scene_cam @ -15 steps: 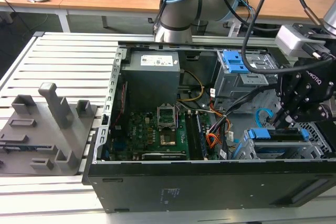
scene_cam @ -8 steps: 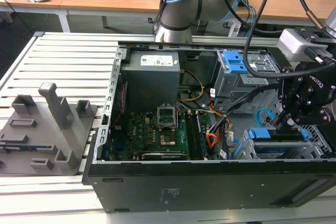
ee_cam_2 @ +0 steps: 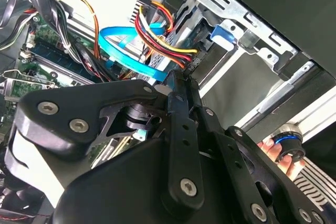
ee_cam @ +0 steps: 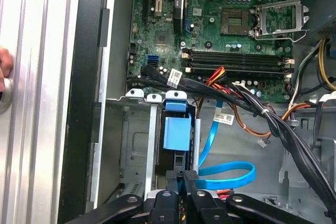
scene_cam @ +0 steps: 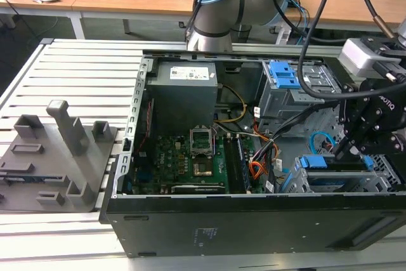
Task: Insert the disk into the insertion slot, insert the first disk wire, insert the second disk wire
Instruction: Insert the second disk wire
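Blue-framed disk [ee_cam: 177, 129] sits in the slot [ee_cam: 134, 145]; tool [ee_cam: 190, 178] pinched narrow, light-blue wire's plug held, at the disk's connector end, light-blue wire [ee_cam: 226, 174] looped just beside it

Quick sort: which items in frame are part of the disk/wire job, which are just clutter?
Job:
- disk, sitting in the drive cage
- light-blue cable
- gripper, at the disk's connector end

Clutter:
- grey fixture blocks
- motherboard
- power supply
- blue-tabbed bay
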Tool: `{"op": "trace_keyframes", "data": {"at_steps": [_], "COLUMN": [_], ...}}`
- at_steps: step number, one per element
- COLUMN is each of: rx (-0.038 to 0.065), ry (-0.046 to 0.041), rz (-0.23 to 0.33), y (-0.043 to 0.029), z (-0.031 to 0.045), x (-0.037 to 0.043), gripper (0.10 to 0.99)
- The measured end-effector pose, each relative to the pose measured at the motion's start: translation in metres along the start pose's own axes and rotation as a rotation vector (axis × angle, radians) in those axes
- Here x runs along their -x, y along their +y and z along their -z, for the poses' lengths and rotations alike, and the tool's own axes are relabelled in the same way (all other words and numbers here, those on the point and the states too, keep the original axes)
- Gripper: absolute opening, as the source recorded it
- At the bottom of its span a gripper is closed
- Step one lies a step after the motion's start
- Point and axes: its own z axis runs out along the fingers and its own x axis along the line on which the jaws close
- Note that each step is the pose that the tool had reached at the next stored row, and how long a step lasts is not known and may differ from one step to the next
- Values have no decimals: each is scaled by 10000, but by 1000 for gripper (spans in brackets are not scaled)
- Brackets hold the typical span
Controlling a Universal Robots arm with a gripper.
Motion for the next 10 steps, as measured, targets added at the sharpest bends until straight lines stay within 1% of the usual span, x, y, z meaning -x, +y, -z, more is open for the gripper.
{"op": "trace_keyframes", "data": {"at_steps": [5,9,10], "rx": [0,-1,-1], "ry": [7,-1,-1], "rz": [-1,1,0], "y": [-7,-8,-8], "z": [-32,-38,-39], "x": [-6,-5,-5], "gripper": [161,161,176]}}
